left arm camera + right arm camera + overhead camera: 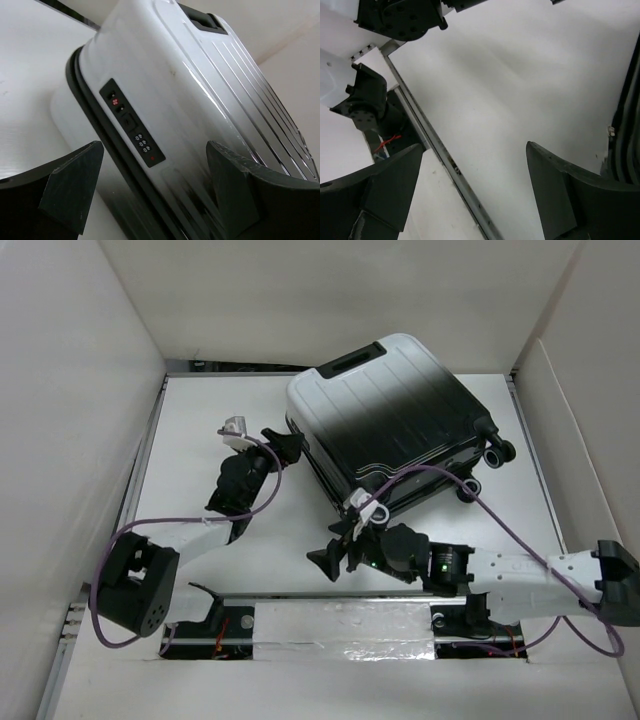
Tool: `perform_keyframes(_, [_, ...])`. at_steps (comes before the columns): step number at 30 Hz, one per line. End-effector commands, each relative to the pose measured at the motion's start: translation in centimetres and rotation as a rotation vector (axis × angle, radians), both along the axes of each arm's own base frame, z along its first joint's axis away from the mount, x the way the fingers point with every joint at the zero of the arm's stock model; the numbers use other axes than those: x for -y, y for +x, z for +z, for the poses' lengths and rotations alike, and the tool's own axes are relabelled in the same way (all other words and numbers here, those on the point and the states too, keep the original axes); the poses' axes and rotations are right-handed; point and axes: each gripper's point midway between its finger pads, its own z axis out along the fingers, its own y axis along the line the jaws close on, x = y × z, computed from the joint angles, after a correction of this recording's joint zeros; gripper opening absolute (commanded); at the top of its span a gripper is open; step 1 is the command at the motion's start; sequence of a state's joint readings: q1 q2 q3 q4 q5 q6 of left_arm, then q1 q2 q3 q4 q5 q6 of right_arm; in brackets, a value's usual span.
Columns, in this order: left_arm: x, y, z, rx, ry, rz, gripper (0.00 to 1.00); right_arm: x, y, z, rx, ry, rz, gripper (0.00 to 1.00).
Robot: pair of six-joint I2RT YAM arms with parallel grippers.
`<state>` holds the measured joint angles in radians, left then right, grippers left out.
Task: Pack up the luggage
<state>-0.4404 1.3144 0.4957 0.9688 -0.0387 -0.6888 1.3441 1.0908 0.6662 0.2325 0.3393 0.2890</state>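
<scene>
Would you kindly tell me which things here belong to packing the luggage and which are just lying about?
Job: closed suitcase; left gripper, open; right gripper, open.
Lying about: only the table and the arms' purple cables.

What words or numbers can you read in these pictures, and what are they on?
No text here can be read for sure.
The red mark at the top of the lock panel on the luggage: too blurred to read.
The number dials lower on that panel: digits too small to read.
No other words, labels or brands show in any view.
</scene>
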Motion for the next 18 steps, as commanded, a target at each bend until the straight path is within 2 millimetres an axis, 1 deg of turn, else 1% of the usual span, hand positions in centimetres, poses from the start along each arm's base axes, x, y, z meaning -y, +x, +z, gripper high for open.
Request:
perform_keyframes(1, [-1.1,0.7,3.2,0.067,0.007,0.047,0.82,2.2,0.0,-0.2,-0.033,-0.056,-0.039,0.88])
perform_keyframes(2, [-1.1,0.9,3.6,0.069,0.017,0.049,0.83,3.1,0.0,0.5,-0.027,-0.053,-0.047,0.76])
perform_keyframes(3, [-1.4,1.3,4.1,0.072,0.027,0.069,0.83,3.6,0.3,1.4,-0.014,-0.041,-0.070,0.68])
perform_keyframes(4, [-1.5,1.6,3.5,0.037,0.058,0.082,0.84,4.1,0.6,2.3,-0.002,-0.023,-0.092,0.61])
perform_keyframes(5, [-1.9,2.6,5.2,0.056,0.055,0.105,0.85,5.1,0.7,3.0,0.007,-0.019,-0.109,0.39])
perform_keyframes(6, [-1.8,3.1,5.0,0.043,0.068,0.106,0.85,5.8,1.1,3.6,0.019,-0.012,-0.141,0.26])
perform_keyframes(7, [-2.3,3.8,4.9,0.031,0.079,0.127,0.86,6.3,1.3,4.8,0.037,0.002,-0.155,0.20])
perform_keyframes(8, [-2.2,4.6,6.5,0.054,0.076,0.141,0.86,7.0,1.5,5.1,0.050,-0.009,-0.171,0.20])
perform_keyframes(9, [-2.7,5.6,5.9,0.030,0.088,0.168,0.87,8.4,2.2,6.2,0.069,0.004,-0.234,0.20])
perform_keyframes(10, [-2.9,6.3,5.7,0.014,0.093,0.176,0.87,9.3,2.7,7.4,0.079,0.018,-0.275,0.20])
perform_keyframes(11, [-3.3,7.5,7.3,0.037,0.074,0.189,0.88,10.6,3.1,7.1,0.084,-0.016,-0.321,0.25])
perform_keyframes(12, [-3.1,8.6,6.3,0.010,0.079,0.171,0.88,13.0,4.8,7.7,0.098,-0.014,-0.442,0.29])
perform_keyframes(13, [-3.3,9.4,6.2,-0.003,0.068,0.168,0.88,14.5,5.7,7.8,0.100,-0.024,-0.502,0.34])
perform_keyframes(14, [-4.0,10.8,7.9,0.023,0.050,0.178,0.88,16.2,6.6,7.6,0.101,-0.054,-0.567,0.41])
perform_keyframes(15, [-3.6,12.1,6.4,-0.015,0.056,0.144,0.88,17.9,7.6,7.7,0.102,-0.060,-0.639,0.45])
perform_keyframes(16, [-3.5,12.8,5.6,-0.049,0.063,0.121,0.88,20.9,9.3,8.1,0.110,-0.062,-0.750,0.49])
perform_keyframes(17, [-3.3,14.1,7.6,-0.021,0.056,0.102,0.88,22.4,10.1,8.2,0.116,-0.062,-0.804,0.57])
perform_keyframes(18, [-2.7,15.4,5.7,-0.061,0.072,0.064,0.88,23.9,10.8,8.5,0.124,-0.057,-0.857,0.61])
